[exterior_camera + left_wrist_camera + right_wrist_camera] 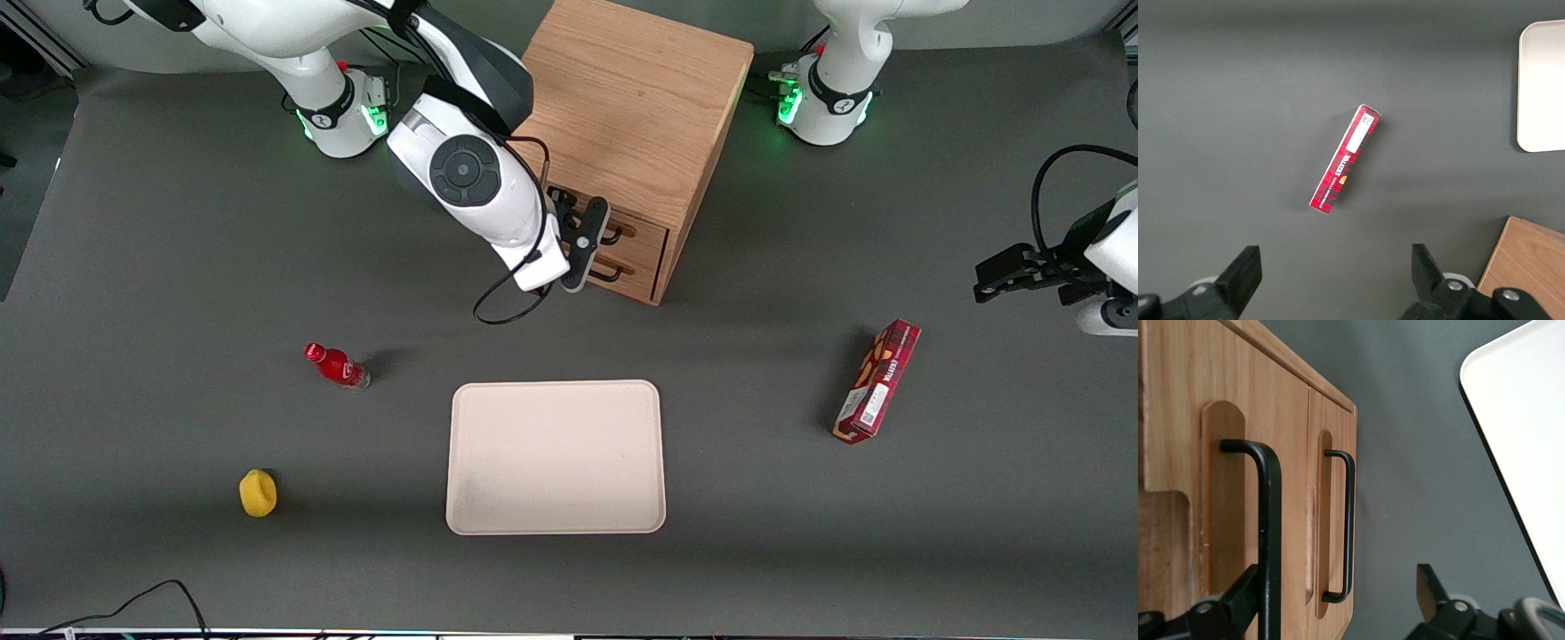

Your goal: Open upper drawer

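The oak cabinet (pixel 636 98) stands toward the back of the table, its two drawers facing the front camera. The upper drawer (pixel 642 233) (pixel 1178 420) looks shut, its front level with the lower drawer (pixel 633 271) (pixel 1335 420). My right gripper (pixel 582 249) (pixel 1335 600) is open, right in front of the drawer fronts. The upper drawer's black bar handle (pixel 616 233) (pixel 1269 520) passes between my fingers, close against one fingertip (pixel 1238 593). The lower drawer's handle (pixel 1349 520) is farther from the wrist camera. I hold nothing.
A cream tray (pixel 556 458) (pixel 1525 420) lies nearer the front camera than the cabinet. A red bottle (pixel 338 365) and a yellow object (pixel 258 492) sit toward the working arm's end. A red box (pixel 877 382) (pixel 1345 163) lies toward the parked arm's end.
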`<state>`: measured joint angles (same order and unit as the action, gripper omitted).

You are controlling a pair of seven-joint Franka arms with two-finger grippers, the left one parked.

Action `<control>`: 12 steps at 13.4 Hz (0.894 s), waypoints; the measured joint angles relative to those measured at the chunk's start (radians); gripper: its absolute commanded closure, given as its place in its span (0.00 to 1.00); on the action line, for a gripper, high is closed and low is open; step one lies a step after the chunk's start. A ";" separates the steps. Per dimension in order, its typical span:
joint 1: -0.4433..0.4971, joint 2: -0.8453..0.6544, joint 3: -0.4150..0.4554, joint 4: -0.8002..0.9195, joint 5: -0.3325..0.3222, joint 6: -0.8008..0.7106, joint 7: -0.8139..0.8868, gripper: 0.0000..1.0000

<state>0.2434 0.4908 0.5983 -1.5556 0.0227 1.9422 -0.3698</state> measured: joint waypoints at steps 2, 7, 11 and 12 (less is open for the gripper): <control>0.000 0.000 0.005 0.001 -0.021 0.004 -0.004 0.00; -0.011 0.002 -0.016 0.001 -0.056 0.038 -0.045 0.00; -0.032 0.006 -0.039 0.005 -0.083 0.045 -0.051 0.00; -0.034 0.006 -0.052 0.009 -0.084 0.045 -0.052 0.00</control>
<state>0.2095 0.4971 0.5461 -1.5464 -0.0608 1.9877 -0.4214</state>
